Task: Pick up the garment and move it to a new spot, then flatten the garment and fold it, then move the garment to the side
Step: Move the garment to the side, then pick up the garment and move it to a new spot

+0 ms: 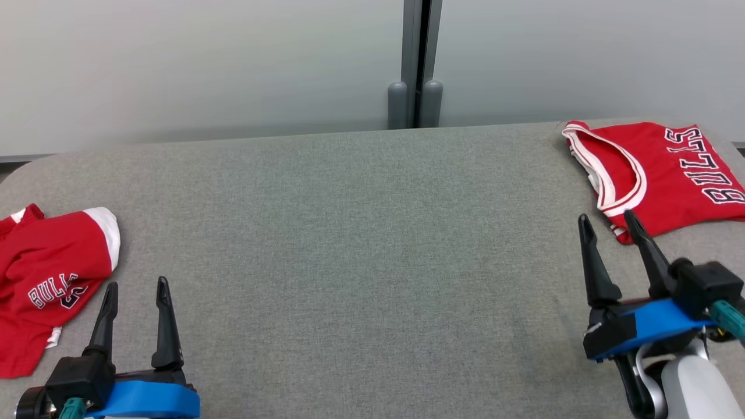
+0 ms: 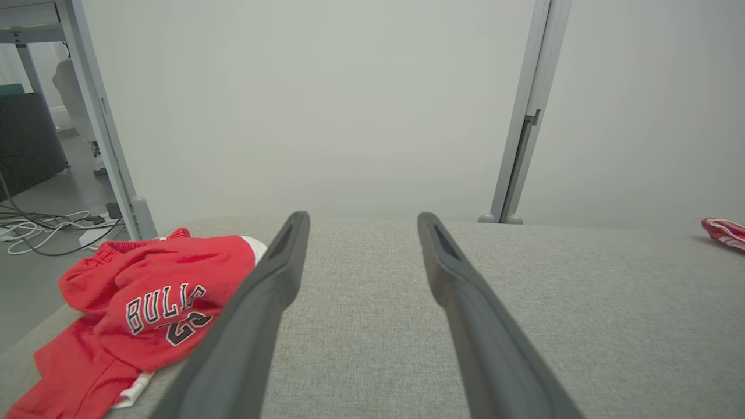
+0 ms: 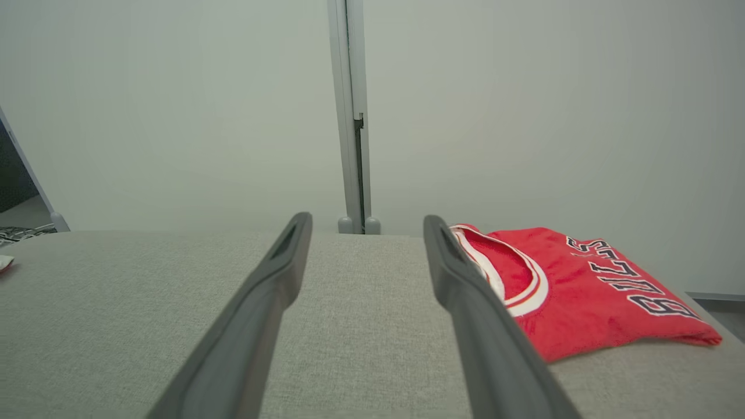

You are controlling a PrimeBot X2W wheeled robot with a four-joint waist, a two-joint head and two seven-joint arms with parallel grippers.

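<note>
Left tool (image 1: 137, 283) and right tool (image 1: 607, 216) stand wide and empty in the head view, above the tabletop (image 1: 372, 233). In the left wrist view, the crumpled garment (image 2: 145, 291) lies just left of that tool, untouched. In the right wrist view, a folded jersey (image 3: 570, 314) lies just right of that tool. For the crumpled one, every step seems left to do.

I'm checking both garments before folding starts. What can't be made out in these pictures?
Crumpled garment: the head view's left edge cuts it off; folds hide part of its number.
Left wrist view: the left claw covers that garment's right edge.
Folded jersey: the head view's right edge cuts it off; in the right wrist view the right claw covers its left edge.
</note>
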